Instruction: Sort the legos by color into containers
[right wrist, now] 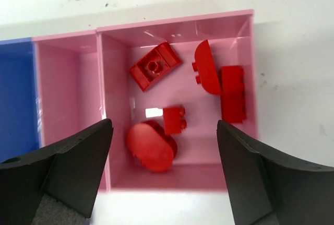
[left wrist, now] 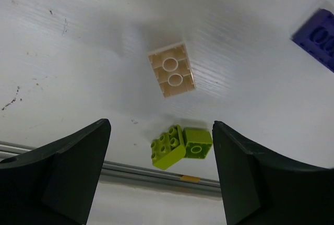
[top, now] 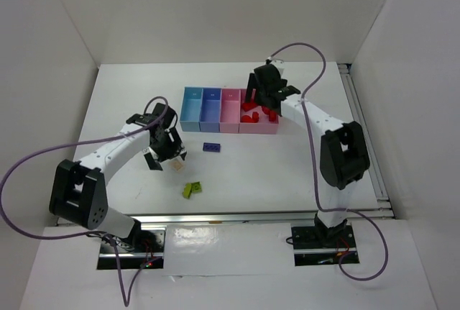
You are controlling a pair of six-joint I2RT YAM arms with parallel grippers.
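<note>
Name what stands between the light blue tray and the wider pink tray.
Two trays: the periwinkle blue tray, next to the light blue tray, then the narrow pink tray, against the wider pink tray. The top external view shows it.

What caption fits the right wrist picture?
Open right gripper hovers over five red plastic bricks in the wider pink tray.

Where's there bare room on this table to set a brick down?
Bare table lies between the wider pink tray and the near edge, right of the dark blue brick. The narrow pink tray is empty. Crowded: red bricks fill that tray; the beige brick and lime green brick sit by the left gripper.
</note>
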